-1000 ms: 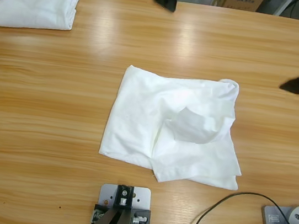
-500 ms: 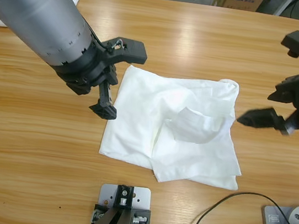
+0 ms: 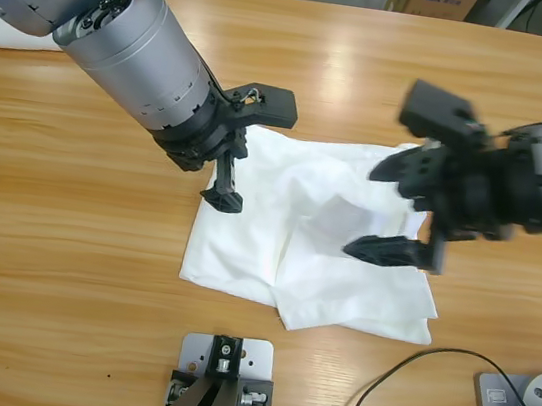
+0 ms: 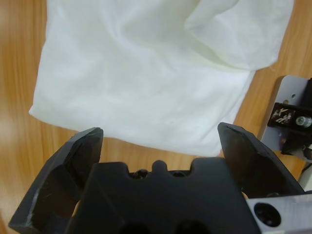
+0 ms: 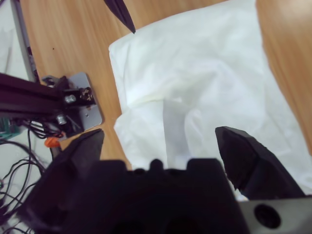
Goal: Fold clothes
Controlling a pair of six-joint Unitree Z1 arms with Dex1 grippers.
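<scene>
Now the left gripper [image 3: 241, 148] and right gripper [image 3: 394, 212], fingers spread and empty, hover over opposite sides of the crumpled white T-shirt [image 3: 277, 234] lying mid-desk [image 3: 66, 225].

high view fixed overhead, facing down at a slant on table [image 3: 65, 235], both wrist views close above it, angled down past own jaws, all three share the crumpled white T-shirt [image 3: 287, 236] [image 4: 146, 73] [image 5: 204, 83]
</scene>
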